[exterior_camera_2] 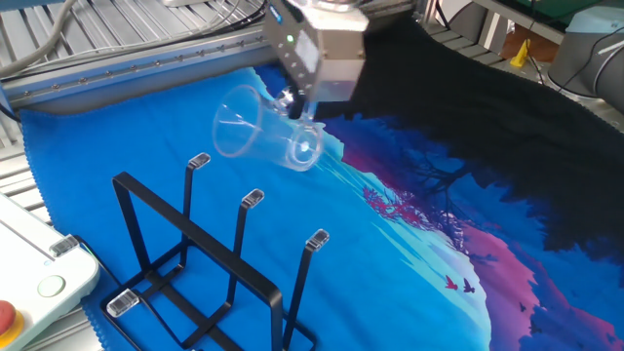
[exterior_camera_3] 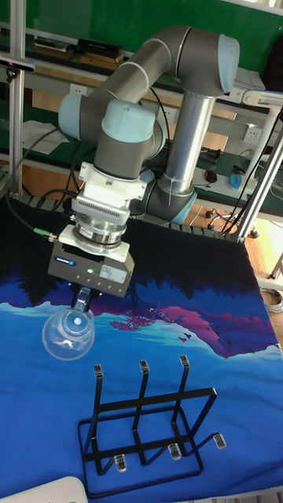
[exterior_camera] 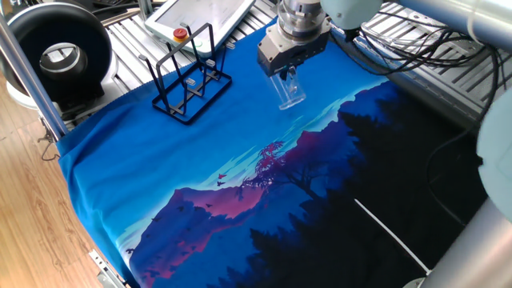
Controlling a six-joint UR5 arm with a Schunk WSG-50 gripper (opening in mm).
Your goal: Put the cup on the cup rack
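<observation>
The pincer [exterior_camera_2: 292, 100] is clamped on the cup [exterior_camera_2: 265, 137], gripping it near its thick base and holding it in the air above the blue printed cloth [exterior_camera: 160, 176] that covers the bench. The cup lies tilted nearly onto its side. In the other fixed view its open mouth points left, and in the tall fixed view the mouth faces the camera, with the base tucked under the pincer body. The cup touches neither the cloth nor the rack.

The cup rack stands upright on the cloth near one far corner of the bench, close to the edge where a white tablet-like panel [exterior_camera: 204, 18] with a red button lies on the slatted metal frame. Its black wire base frame rests flat and its tall prongs rise straight, each tipped with a small clear cap. In the tall fixed view the cup [exterior_camera_3: 69, 334] hangs above and to one side of the rack [exterior_camera_3: 145, 428], just clear of the nearest prong tip.

A black round fan-like unit [exterior_camera: 56, 56] sits off the bench beyond the rack corner.
</observation>
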